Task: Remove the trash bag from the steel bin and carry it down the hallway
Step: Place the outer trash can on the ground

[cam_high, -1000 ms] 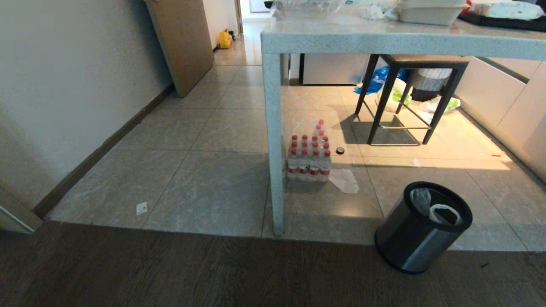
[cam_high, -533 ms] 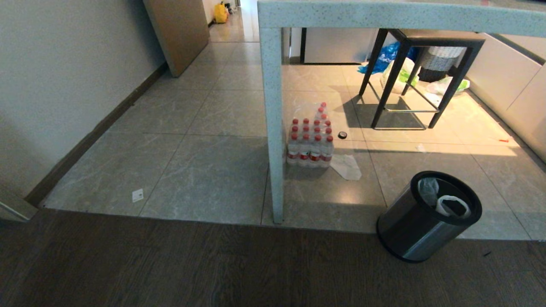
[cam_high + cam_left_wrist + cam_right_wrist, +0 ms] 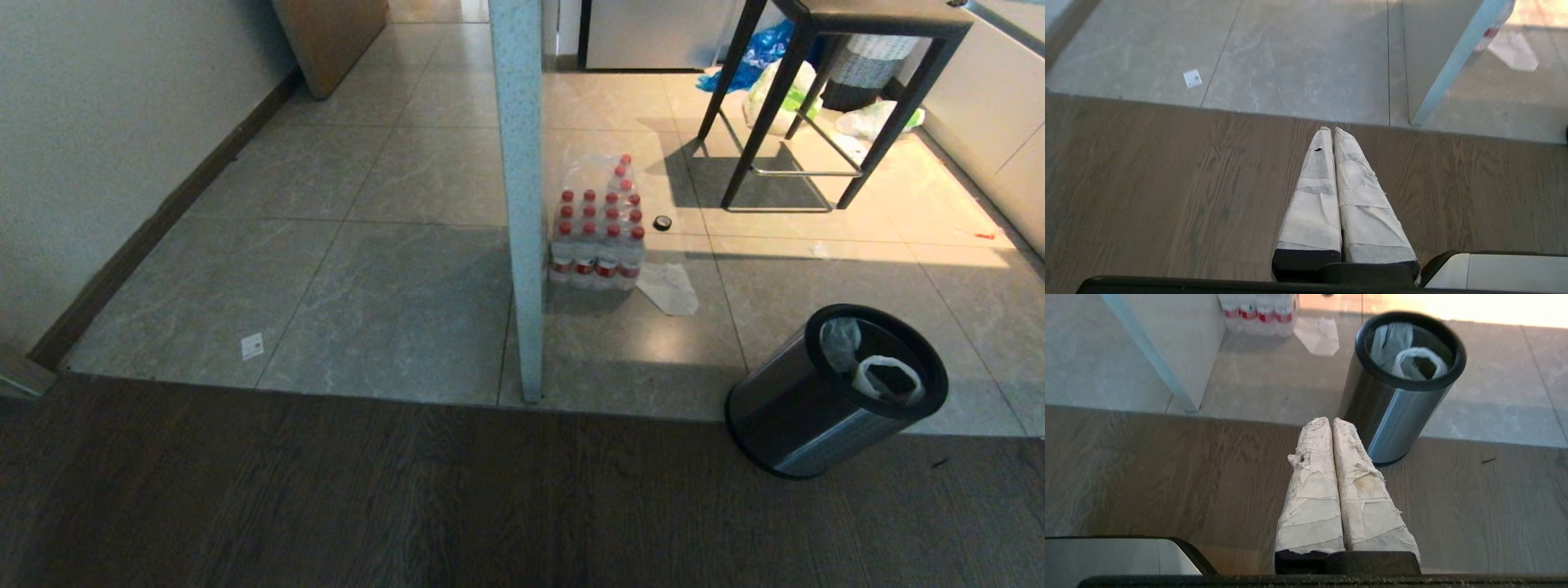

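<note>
- Where grey tile meets dark wood flooring, the head view shows the small round brushed-steel bin (image 3: 824, 408), the thin white plastic trash bag (image 3: 878, 376) inside it.
- Left wrist view: the tape-wrapped left gripper (image 3: 1329, 130), fingers pressed together, empty above wood.
- Right wrist view: the right gripper (image 3: 1329, 420), fingers together, empty, near the bin's base.

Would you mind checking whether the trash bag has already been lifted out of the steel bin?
No, the trash bag sits inside the steel bin, its loop handles showing below the black rim.
</note>
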Controlling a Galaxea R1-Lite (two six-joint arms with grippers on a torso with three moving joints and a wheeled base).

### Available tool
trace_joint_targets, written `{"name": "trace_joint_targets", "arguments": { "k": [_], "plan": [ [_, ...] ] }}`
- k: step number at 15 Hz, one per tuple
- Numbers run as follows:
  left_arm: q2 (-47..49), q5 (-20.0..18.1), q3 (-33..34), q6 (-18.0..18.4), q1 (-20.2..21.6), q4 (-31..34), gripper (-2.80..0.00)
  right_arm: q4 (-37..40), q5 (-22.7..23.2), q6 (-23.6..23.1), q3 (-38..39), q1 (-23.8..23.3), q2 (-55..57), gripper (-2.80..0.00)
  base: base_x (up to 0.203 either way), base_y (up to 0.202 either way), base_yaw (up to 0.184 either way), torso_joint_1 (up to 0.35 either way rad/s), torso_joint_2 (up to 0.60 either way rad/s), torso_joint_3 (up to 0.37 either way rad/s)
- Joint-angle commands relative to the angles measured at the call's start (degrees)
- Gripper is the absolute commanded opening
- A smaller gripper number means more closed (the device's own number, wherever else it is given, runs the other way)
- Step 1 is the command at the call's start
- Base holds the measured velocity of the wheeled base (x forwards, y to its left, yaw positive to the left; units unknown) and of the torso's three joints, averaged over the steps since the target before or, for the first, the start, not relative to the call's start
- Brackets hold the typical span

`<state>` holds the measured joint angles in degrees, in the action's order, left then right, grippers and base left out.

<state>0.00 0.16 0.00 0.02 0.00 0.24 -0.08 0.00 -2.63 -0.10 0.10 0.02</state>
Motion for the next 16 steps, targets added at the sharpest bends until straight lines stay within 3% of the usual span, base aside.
{"name": "trace_joint_targets", "arguments": {
  "k": [1,9,11,16],
  "plan": [
    [0.00,0.02,0.00,-0.02,0.00,0.02,-2.80,-0.01,0.09,-0.09,0.01,-0.01,-0.02,-2.80,0.000,0.000,0.000,0.002,0.01,-0.196],
    [0.00,0.02,0.00,-0.19,0.00,0.02,-2.80,0.20,0.01,-0.15,-0.78,-0.01,-0.09,-2.80,0.000,0.000,0.000,0.002,0.00,-0.154],
    [0.00,0.02,0.00,-0.19,0.00,0.02,-2.80,3.02,0.29,-0.28,-8.39,-0.01,2.51,-2.80,0.000,0.000,0.000,0.000,0.00,0.000],
    [0.00,0.02,0.00,-0.19,0.00,0.02,-2.80,22.82,-0.21,1.23,-37.78,0.06,27.34,-2.80,0.000,0.000,0.000,0.000,0.00,0.000]
  ]
}}
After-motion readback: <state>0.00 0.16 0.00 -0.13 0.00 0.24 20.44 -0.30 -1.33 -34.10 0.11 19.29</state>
